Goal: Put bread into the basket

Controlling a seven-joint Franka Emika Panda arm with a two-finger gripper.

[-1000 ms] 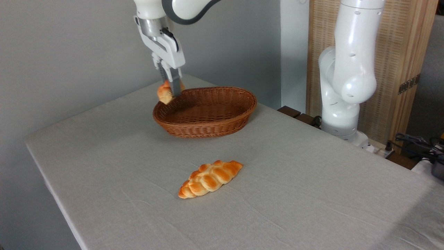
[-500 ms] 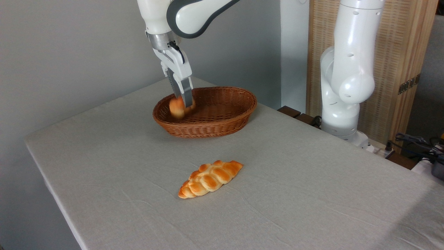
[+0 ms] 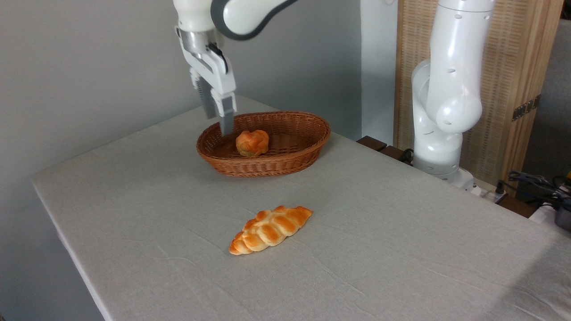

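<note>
The hand (image 3: 218, 120) hangs over the left end of the basket (image 3: 285, 161) with its grey fingers (image 3: 227, 117) spread and nothing between them, touching neither the wicker nor the bun. The basket is an oval of brown woven wicker with low sides, and inside it, left of its middle, sits the bread (image 3: 252, 143), a small round knotted bun with a glossy golden-orange crust, lying just below and to the right of the fingertips and clear of them. In front of the basket, well apart from it on the wrinkled pale cloth of the bench (image 3: 401, 249), lies a longer braided loaf (image 3: 269, 228) with pointed ends.
</note>
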